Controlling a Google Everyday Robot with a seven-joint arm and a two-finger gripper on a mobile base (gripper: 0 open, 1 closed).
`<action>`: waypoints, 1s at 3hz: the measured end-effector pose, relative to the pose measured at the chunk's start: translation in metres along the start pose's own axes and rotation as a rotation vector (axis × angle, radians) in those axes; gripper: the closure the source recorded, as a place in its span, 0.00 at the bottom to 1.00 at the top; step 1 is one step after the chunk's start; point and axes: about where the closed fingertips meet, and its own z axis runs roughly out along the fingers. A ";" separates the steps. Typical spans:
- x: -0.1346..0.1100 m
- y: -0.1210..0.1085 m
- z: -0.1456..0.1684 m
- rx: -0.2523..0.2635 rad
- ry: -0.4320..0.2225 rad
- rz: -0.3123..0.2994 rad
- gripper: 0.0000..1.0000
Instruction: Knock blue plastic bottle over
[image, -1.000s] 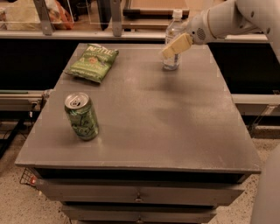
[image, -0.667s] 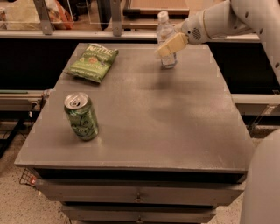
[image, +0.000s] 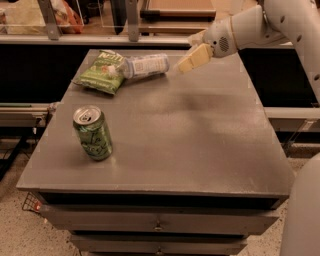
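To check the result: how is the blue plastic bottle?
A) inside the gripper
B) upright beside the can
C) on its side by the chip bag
C: the blue plastic bottle lies flat beside the chip bag; the gripper is just right of it.

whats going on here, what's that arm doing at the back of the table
A robot arm's end effector hangs over the far side of the grey table, just right of the blue plastic bottle. The bottle lies on its side, one end at a green chip bag, so the knock-over looks done. A green soda can stands upright near the front left.
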 end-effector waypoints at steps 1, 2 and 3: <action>0.005 0.007 -0.017 -0.020 -0.016 0.004 0.00; 0.012 0.001 -0.045 0.003 -0.040 0.018 0.00; 0.023 -0.016 -0.086 0.072 -0.040 0.056 0.00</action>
